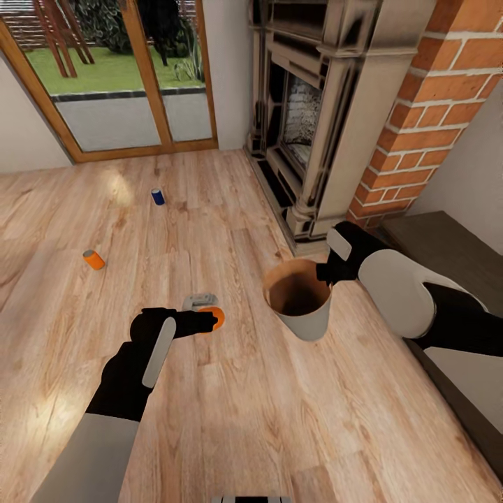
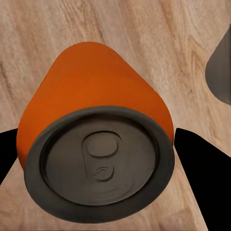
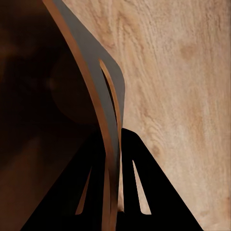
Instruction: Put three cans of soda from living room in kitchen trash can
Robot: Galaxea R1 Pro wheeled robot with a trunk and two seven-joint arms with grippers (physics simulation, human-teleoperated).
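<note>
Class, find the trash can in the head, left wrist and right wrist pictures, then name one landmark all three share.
Head view: the trash can sits right of centre, its rim held by the right gripper.
Left wrist view: a grey-brown edge, probably the can.
Right wrist view: its rim and handle slot, clamped between the fingers.
Shared landmark: the wood plank floor.

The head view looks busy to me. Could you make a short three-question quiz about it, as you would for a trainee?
1. True or false: the right end effector grips the rim of the round copper-brown bin.
2. What does the left end effector hold? A) a dark blue can B) an orange cylindrical can C) nothing
3. How many soda cans lie loose on the light wood plank floor?

Key:
1. True.
2. B, the orange cylindrical can.
3. Two: the small dark blue can and a second orange can.
</note>
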